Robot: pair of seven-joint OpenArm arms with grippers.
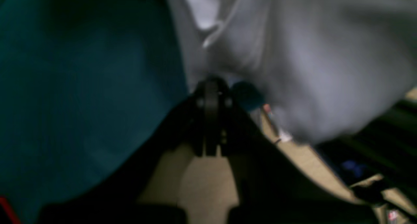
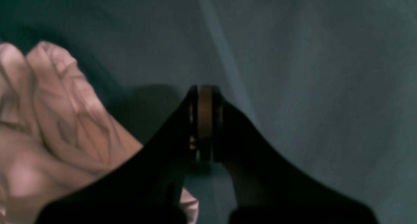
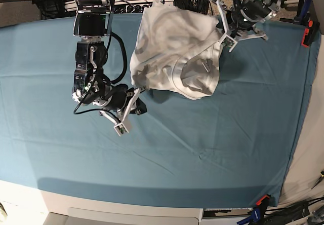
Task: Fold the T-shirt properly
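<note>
T-shirt (image 3: pixel 172 52) hangs bunched, left claw (image 3: pixel 223 32) pinching an edge, right claw shut beside it, holding nothing.

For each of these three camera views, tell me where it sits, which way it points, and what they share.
Base: overhead, looking down on the blue cloth; shows both arms.
Left wrist: behind the shut left gripper, facing the white T-shirt it holds.
Right wrist: behind the shut right gripper, facing shaded fabric; it grips nothing.
Shared: base and left wrist both show the T-shirt and left gripper.
</note>
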